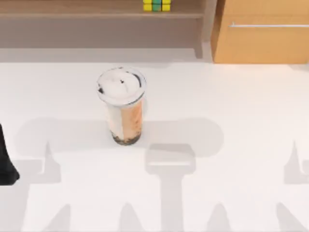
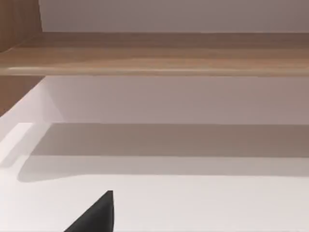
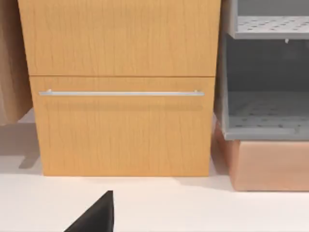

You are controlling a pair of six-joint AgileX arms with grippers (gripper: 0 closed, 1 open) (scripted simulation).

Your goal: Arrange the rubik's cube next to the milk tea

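A white table (image 1: 231,145) seen from above. The milk tea (image 1: 123,104) stands upright left of the table's centre, a clear cup with a round lid, beige-orange drink and dark pearls at the bottom. The cube (image 1: 157,5) sits well apart from it on a wooden shelf (image 1: 96,12) at the back, its yellow, green and blue stickers showing at the upper edge of the top view. A wooden drawer unit (image 1: 263,34) with a silver handle (image 1: 268,25) stands at the back right.

The left arm (image 1: 6,162) is a dark shape at the table's far left edge, well away from both cup and cube. The left wrist view shows a dark finger tip (image 2: 96,215) over bare table, facing the shelf underside; whether that gripper is apart or together cannot be told.

The right wrist view shows its own dark finger tip (image 3: 96,215) facing the drawer unit, with a grey rack (image 3: 263,87) on a tan box (image 3: 270,164) beside it. Its grip state cannot be told either.
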